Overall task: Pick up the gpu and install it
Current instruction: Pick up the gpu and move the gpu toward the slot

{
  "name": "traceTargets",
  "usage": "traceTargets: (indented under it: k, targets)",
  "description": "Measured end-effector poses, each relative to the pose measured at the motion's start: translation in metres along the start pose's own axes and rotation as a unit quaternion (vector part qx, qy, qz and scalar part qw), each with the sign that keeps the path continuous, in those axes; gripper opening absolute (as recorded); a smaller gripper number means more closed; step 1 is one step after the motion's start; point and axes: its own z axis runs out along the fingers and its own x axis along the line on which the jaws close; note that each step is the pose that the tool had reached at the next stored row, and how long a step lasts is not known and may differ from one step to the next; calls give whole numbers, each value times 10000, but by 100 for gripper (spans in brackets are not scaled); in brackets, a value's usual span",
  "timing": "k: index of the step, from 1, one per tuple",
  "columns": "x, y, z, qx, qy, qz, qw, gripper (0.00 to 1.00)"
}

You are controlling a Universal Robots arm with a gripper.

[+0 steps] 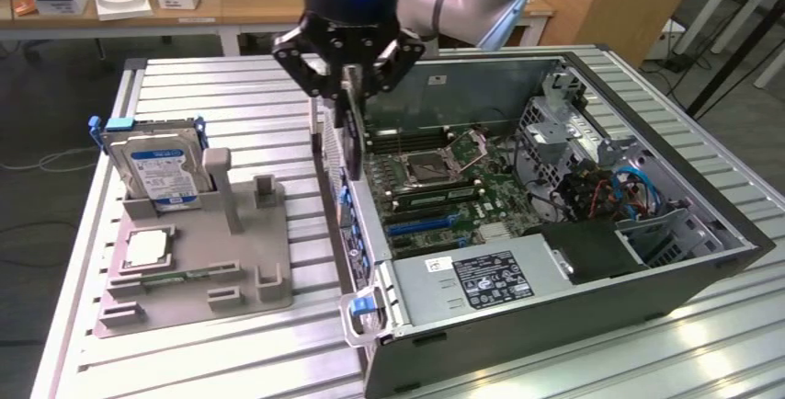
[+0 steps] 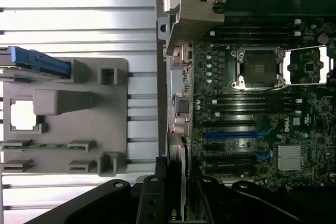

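Ribbed silver metal counter [image 1: 221,114] fills the scene, with wooden desks behind it. An open computer case [image 1: 687,261] lies on its side on the exterior view's right, its motherboard [image 1: 442,188] facing up with a bare processor socket [image 1: 429,167] and blue expansion slots [image 1: 417,227]. On the exterior view's left sits a grey moulded holder [image 1: 209,270] with a blue-labelled hard drive [image 1: 157,171] standing upright in it. The robot's black gripper [image 1: 352,77] hangs over the case wall nearest the holder. Its fingers [image 1: 322,75] are closed on the gpu [image 1: 353,128], which hangs upright and edge-on below them, at the motherboard's edge. Whether it touches the case cannot be told. From the wrist, the gpu [image 2: 177,156] is a thin strip running along that wall beside the slots.
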Motion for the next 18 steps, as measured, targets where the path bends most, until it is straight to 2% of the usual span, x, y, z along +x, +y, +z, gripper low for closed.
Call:
traceTargets:
  k: [18]
  targets:
    - [-720,26,23,-5,8,-149,9999,27]
